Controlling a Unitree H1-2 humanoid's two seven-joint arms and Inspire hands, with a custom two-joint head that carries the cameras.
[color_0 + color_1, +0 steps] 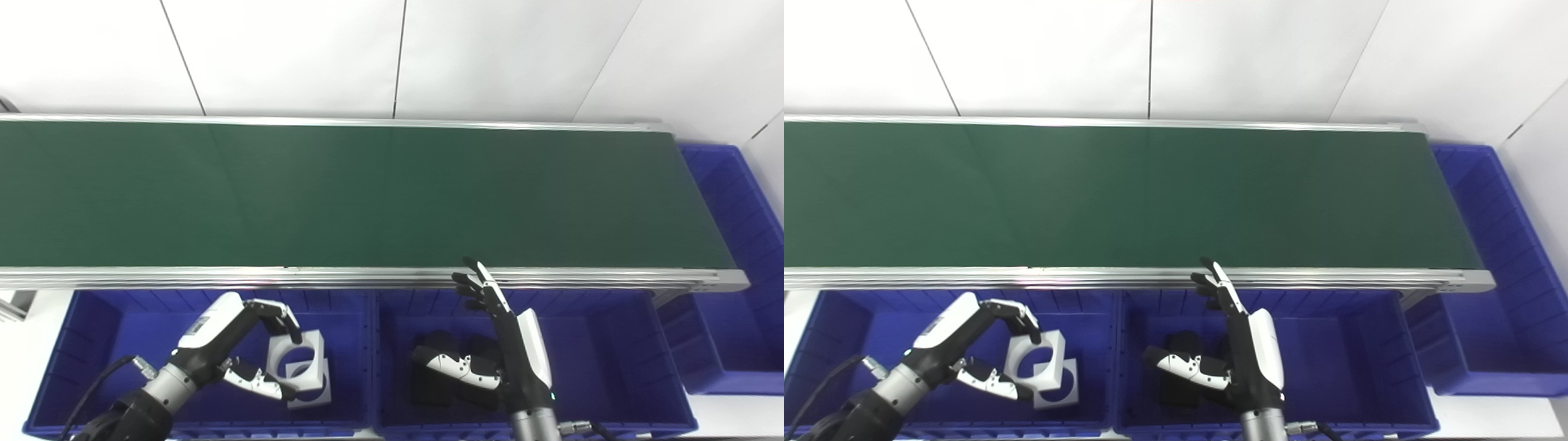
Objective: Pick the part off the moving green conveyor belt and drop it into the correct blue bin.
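Observation:
The green conveyor belt carries no part. My left hand is over the left blue bin, fingers and thumb closed around a white square part with a round hole. A second white part lies in the bin just under it. My right hand is open over the middle blue bin, fingers pointing up toward the belt's near rail, thumb stretched left. Black parts lie in that bin beside the thumb.
A third blue bin stands at the belt's right end. The belt's aluminium near rail runs just above both front bins. A white wall stands behind the belt.

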